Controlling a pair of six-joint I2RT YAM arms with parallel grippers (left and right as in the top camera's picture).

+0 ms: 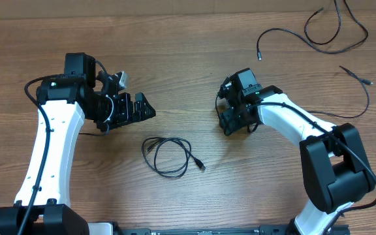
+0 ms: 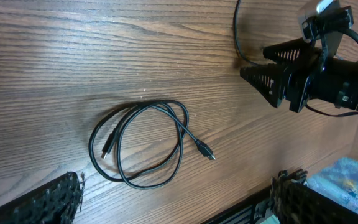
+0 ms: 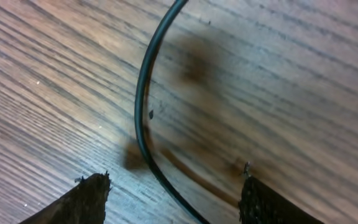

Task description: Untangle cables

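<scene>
A black cable (image 1: 168,155) lies in a loose coil on the wooden table between the arms; it also shows in the left wrist view (image 2: 145,146), both plugs free. My left gripper (image 1: 138,108) is open and empty, up and left of the coil; its fingers (image 2: 176,202) frame the bottom of its view. My right gripper (image 1: 229,121) is open, low over the table to the right of the coil. In the right wrist view a thin black cable strand (image 3: 143,124) curves across the wood and runs between the open fingers (image 3: 173,199), not pinched.
Two more black cables lie at the far right: a looped one (image 1: 318,36) near the back edge and a single strand (image 1: 361,88) below it. The right gripper (image 2: 278,74) shows in the left wrist view. The table's front edge (image 2: 253,208) is close.
</scene>
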